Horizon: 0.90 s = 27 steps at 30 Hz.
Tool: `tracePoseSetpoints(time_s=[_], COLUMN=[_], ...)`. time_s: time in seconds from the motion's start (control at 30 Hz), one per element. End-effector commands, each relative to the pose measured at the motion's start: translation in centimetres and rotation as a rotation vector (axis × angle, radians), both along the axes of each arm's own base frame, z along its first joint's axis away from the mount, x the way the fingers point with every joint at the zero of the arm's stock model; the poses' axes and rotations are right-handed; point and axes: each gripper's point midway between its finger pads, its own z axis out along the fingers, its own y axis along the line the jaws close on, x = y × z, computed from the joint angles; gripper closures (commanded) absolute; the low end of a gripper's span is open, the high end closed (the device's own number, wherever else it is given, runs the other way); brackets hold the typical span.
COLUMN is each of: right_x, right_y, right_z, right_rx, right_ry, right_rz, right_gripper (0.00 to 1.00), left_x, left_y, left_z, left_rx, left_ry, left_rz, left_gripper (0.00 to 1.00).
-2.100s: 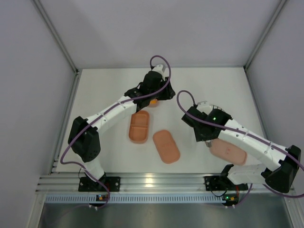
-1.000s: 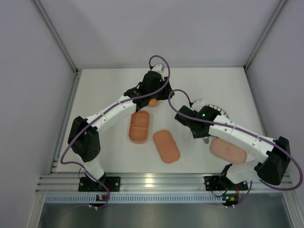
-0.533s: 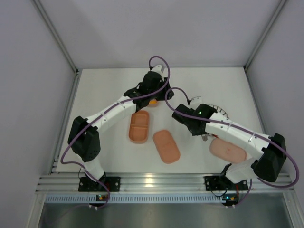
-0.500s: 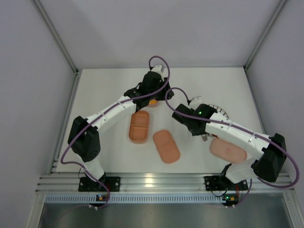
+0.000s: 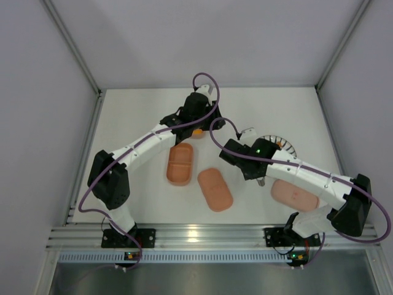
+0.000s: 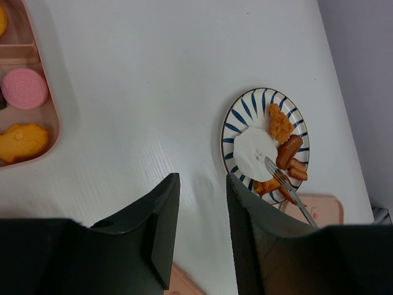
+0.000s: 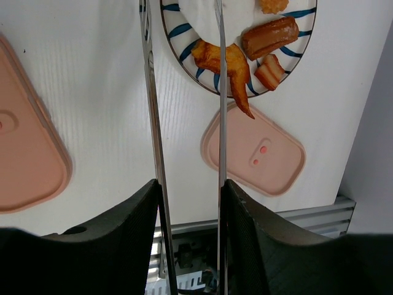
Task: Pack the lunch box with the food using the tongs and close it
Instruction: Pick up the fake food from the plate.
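My right gripper (image 7: 190,184) is shut on the tongs (image 7: 151,92). Their two silvery arms run forward, and the tips reach the striped plate (image 7: 184,27). On that plate lie a sausage (image 7: 270,35), a bacon piece (image 7: 270,71) and an orange-brown piece (image 7: 222,60). My left gripper (image 6: 201,178) hangs open and empty above bare table. A pink lunch box tray (image 6: 37,153) at the left edge of its view holds a pink round piece (image 6: 26,89) and an orange piece (image 6: 21,141). A second tray (image 5: 181,163) sits empty beside a lid (image 5: 215,189).
Another pink lid (image 5: 295,195) lies near the right arm's base, just in front of the plate (image 5: 277,142). A plain white patch sits mid-plate. White walls and metal frame posts enclose the table, and the front rail (image 5: 202,235) carries both arm bases.
The right arm has swung left toward the table's middle with the tongs, uncovering more of the plate. The left arm has stayed still.
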Motion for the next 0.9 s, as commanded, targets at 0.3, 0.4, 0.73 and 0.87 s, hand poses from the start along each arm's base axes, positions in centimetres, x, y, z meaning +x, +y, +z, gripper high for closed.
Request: tracePoseSetpoints(time_s=[0.3, 0.4, 0.73, 0.87], right_x=[-2.4, -2.8, -2.3, -2.1], right_y=[-4.3, -5.0, -5.2, -5.1], right_z=[0.2, -0.3, 0.2, 0.8], right_rx=[-0.151, -0.164, -0.154, -0.129], right_ry=[0.055, 0.067, 0.030, 0.010], right_rz=[-0.036, -0.054, -0.073, -0.074], right_gripper=[0.54, 0.54, 0.54, 0.54], left_x=[0.3, 0.4, 0.4, 0.4], left_y=[0.1, 0.2, 0.1, 0.2], left_z=[1.1, 1.1, 0.8, 0.9], left_rx=[-0.030, -0.031, -0.031, -0.027], left_ry=[-0.030, -0.030, -0.024, -0.027], left_rz=[-0.001, -0.001, -0.002, 0.002], left_gripper=[0.59, 0.59, 0.59, 0.59])
